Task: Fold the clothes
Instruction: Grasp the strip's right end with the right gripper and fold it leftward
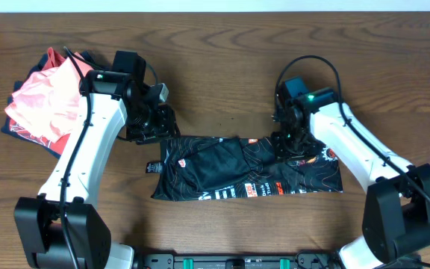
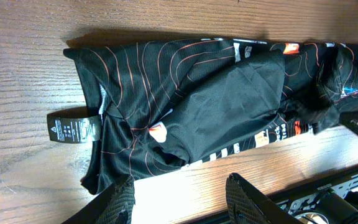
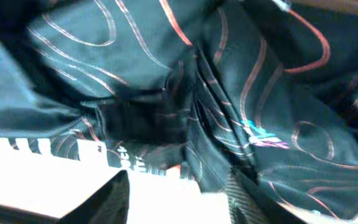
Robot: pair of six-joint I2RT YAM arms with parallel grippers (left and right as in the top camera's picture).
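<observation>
Black jersey (image 1: 245, 168) lies on the table (image 1: 215, 45), centre to right, near the front edge. It is bunched into a long crumpled strip running left to right, not flat and not neatly folded. Thin orange contour lines cover it, with white lettering and small logos along the front hem. A plain black panel is flopped over the middle. A black label tag (image 1: 153, 167) sticks out at the strip's left end and lies on the wood.

Left claw (image 1: 157, 131) sits at the jersey's back-left corner, just behind the cloth. In the left wrist view, the left claw (image 2: 180, 180) is released: the fingers (image 2: 122, 198) are spread wide, with bare table and the jersey's edge between them and nothing gripped. The tag (image 2: 73, 127) shows clearly there, left of the collar area.

Right claw (image 1: 293, 146) is just above the right part of the jersey, over the back edge. The right wrist view is blurry and very close to the fabric. The right claw (image 3: 178, 186) has its fingers (image 3: 110, 198) apart, so it is released too. Cloth folds lie right under it, but I see no pinch on them.

A pile of other garments (image 1: 39, 101) is at the table's back-left, well apart from the jersey. It is salmon-pink on top, with red and navy underneath.
</observation>
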